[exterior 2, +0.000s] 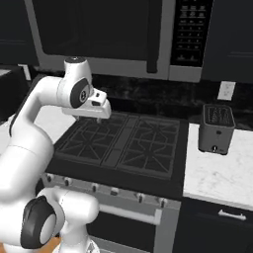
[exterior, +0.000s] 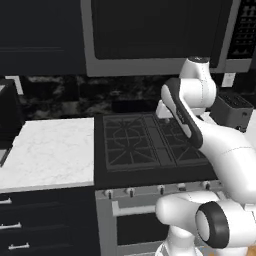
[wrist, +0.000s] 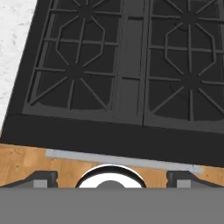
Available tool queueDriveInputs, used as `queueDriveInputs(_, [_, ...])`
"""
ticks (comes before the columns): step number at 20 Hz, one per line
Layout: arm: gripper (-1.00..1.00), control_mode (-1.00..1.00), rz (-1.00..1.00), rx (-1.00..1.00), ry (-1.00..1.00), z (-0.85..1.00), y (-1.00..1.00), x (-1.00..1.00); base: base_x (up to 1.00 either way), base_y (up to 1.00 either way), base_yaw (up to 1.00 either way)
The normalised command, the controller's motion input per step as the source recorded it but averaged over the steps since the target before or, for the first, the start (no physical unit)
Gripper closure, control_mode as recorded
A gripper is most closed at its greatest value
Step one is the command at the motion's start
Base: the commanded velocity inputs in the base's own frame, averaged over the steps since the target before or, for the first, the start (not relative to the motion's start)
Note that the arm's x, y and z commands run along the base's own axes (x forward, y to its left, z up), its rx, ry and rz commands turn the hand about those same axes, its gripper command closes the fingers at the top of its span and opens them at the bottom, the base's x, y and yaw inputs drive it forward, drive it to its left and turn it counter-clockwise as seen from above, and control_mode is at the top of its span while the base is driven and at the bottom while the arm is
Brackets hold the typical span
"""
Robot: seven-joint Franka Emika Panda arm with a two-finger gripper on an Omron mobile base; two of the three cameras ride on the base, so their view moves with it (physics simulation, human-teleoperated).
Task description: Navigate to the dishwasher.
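I'm parked facing the stove [exterior: 145,142], so no dishwasher yet; gripper [wrist: 112,178] spread wide, holding nothing.

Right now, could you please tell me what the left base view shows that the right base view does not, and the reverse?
The left base view alone shows the dark drawers with short silver handles beneath the white marble counter left of the stove.

The right base view alone shows the microwave's keypad in full and the counter right of the stove.

Both show the gas stove grates, the knob row, the oven handle, the microwave, the toaster and the arm.
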Motion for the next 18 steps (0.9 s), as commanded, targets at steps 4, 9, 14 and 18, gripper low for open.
queueDriveInputs(4, [-1.00,1.00,0.00,0.00,0.00,0.00,0.00,0.00,0.00,0.33,0.50])
queueDriveInputs(9, [-1.00,1.00,0.00,0.00,0.00,0.00,0.00,0.00,-0.05,0.41,0.66])
queueDriveInputs(14, [-1.00,1.00,0.00,0.00,0.00,0.00,0.00,0.00,-0.32,0.37,0.73])
queueDriveInputs(18, [-1.00,1.00,0.00,0.00,0.00,0.00,0.00,0.00,-0.42,0.22,0.71])
